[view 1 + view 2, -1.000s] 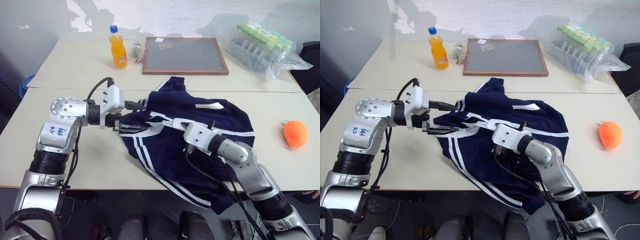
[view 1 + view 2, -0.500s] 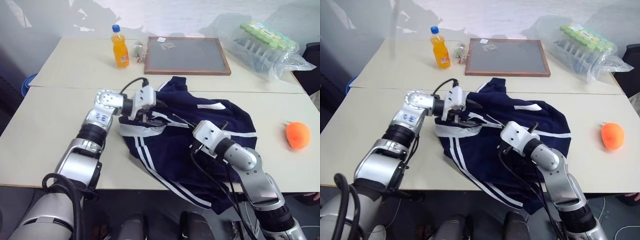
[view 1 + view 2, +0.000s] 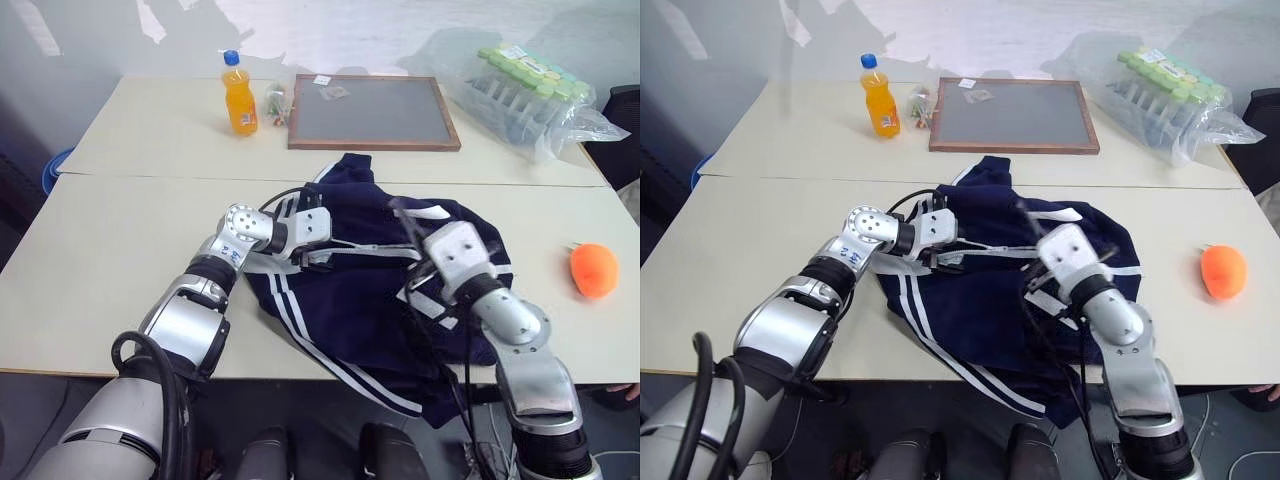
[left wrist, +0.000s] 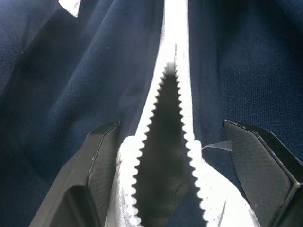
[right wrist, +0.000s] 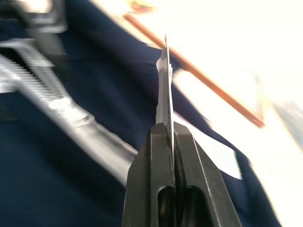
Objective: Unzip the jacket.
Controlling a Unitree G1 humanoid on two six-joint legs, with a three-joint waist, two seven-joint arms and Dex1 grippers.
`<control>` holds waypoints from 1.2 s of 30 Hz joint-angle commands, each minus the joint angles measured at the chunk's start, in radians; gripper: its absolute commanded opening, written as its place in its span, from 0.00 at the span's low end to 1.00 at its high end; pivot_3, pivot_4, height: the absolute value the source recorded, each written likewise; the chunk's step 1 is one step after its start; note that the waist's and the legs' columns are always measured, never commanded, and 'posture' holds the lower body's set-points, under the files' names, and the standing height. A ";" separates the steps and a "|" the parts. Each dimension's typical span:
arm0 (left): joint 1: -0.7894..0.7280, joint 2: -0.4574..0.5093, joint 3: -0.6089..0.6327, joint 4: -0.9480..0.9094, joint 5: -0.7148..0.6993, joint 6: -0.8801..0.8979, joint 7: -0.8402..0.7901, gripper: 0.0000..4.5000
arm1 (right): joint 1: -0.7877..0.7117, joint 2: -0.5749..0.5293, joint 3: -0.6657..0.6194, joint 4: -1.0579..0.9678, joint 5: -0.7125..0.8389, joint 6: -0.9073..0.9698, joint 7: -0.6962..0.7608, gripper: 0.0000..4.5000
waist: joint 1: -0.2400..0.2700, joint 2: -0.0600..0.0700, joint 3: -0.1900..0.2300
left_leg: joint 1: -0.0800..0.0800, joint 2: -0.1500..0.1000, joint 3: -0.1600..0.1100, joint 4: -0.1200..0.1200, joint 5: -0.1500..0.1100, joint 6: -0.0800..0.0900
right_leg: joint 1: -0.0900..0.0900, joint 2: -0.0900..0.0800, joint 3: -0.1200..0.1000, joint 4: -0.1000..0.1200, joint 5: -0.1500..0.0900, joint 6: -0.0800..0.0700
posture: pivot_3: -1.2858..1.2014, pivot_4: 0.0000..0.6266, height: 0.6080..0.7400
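The navy jacket [image 3: 350, 305] lies crumpled on the near table, a sleeve hanging over the front edge. Its white zipper [image 3: 370, 250] runs between my two grippers. My left gripper [image 4: 171, 127] stands open over the jacket's left part. One finger [image 4: 102, 156] stands on each side of the zipper where its toothed halves [image 4: 147, 124] have parted. The halves are still joined further along [image 4: 176, 28]. My right gripper [image 5: 165, 130], right of the jacket's middle, is shut on a thin pale strip, which rises between its fingers, clear of the zipper.
On the far table stand an orange drink bottle [image 3: 237, 95], a wood-framed grey board [image 3: 372, 110] and a plastic bag of green-capped tubes [image 3: 525, 85]. An orange ball [image 3: 592, 270] lies on the near table to the right. Bare tabletop [image 3: 110, 260] lies left of the jacket.
My left gripper has swung right and down from the jacket's left edge onto the zipper. My right gripper has moved right, and the zipper line between the two now runs straighter.
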 commanded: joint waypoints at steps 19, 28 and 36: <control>0.063 0.053 0.089 -0.033 -0.011 -0.008 -0.022 0.81 | -0.170 -0.510 -0.327 0.856 0.063 -0.518 -0.007 0.00 | -0.011 0.000 0.000 | 0.003 0.001 0.004 -0.002 0.000 0.000 | 0.000 0.000 0.002 0.000 0.000 0.000 | 0.52 0.24 1.00; 0.116 0.101 0.125 -0.118 -0.052 0.006 -0.058 0.81 | -0.357 -0.542 -0.148 1.024 0.061 -0.653 0.151 0.00 | -0.030 0.000 0.000 | 0.002 0.000 0.003 -0.002 0.000 0.000 | 0.000 0.000 0.002 0.000 0.000 0.000 | 0.52 0.24 1.00; 0.225 0.318 0.227 -0.564 -0.275 0.380 -0.347 0.88 | -0.435 -0.659 -0.008 1.075 0.213 -0.655 0.787 0.21 | -0.032 0.001 0.001 | 0.002 0.001 0.003 -0.003 0.000 0.000 | 0.000 0.000 0.002 -0.001 0.000 0.000 | 0.52 0.24 1.00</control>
